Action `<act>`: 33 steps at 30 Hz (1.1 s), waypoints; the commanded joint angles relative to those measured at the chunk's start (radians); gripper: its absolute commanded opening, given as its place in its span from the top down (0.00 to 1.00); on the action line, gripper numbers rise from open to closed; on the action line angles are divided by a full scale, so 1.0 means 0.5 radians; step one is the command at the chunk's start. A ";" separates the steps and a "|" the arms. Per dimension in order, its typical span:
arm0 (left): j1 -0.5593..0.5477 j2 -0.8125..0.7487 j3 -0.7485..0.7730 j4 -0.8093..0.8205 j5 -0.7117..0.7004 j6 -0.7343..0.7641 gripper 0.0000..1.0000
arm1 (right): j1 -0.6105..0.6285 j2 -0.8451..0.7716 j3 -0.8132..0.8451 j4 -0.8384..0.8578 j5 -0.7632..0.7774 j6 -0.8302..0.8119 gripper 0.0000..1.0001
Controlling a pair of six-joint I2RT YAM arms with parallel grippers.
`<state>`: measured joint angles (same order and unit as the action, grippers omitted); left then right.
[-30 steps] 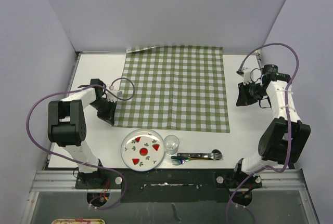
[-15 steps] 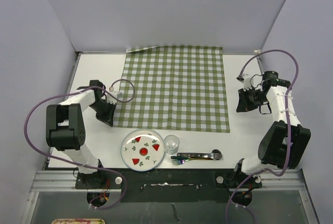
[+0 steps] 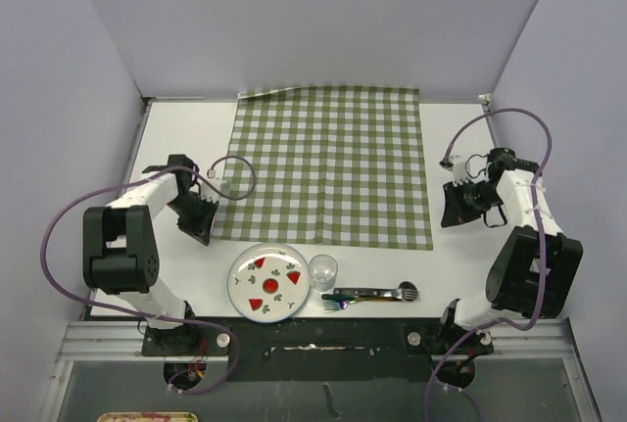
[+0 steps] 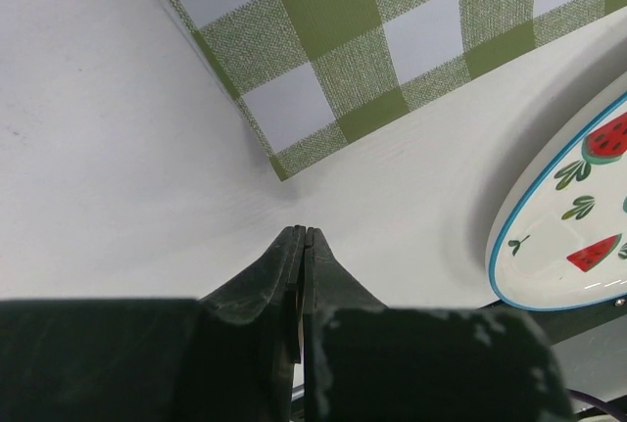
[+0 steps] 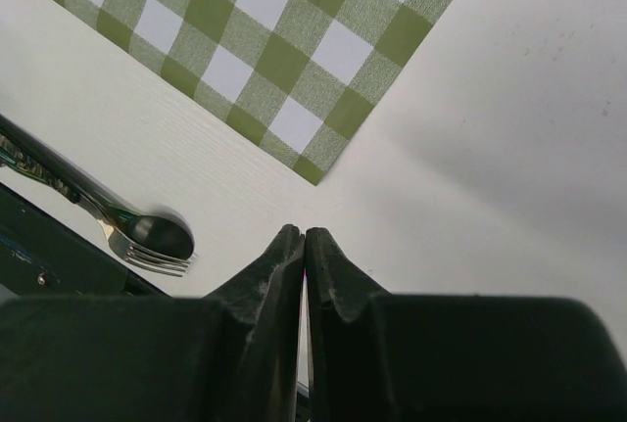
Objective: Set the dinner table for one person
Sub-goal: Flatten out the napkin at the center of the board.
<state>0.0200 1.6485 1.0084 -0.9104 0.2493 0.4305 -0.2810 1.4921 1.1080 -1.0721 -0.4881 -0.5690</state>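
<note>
Left wrist view crops the plate [image 4: 578, 216] on the dinner table [image 4: 98, 148]

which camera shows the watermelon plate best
The top external view: the whole plate shows there, beside the glass. The left wrist view catches only part of it, blue rim and watermelon slices, at its right edge. The right wrist view does not show it.

one table [image 3: 181, 138], one checked cloth [image 3: 328, 163], one plate [image 3: 268, 282], one glass [image 3: 323, 270], two arms [image 3: 122, 236] [image 3: 534, 246], cutlery [image 3: 372, 295] too bunched to count.
</note>
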 commanded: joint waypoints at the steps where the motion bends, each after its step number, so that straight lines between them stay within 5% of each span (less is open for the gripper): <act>1: -0.015 -0.108 -0.007 -0.043 0.011 0.028 1.00 | -0.009 0.048 -0.043 0.006 0.052 -0.009 0.93; 18: -0.022 -0.079 0.013 -0.013 -0.014 0.017 1.00 | 0.021 0.272 -0.050 0.088 0.070 0.097 0.73; 33: -0.021 -0.065 0.019 -0.012 -0.031 0.028 1.00 | 0.223 0.501 -0.027 0.181 0.177 0.212 0.73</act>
<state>0.0135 1.6459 1.0031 -0.9161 0.2352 0.4305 -0.1974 1.7432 1.0813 -1.0027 -0.4152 -0.4896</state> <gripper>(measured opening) 0.007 0.271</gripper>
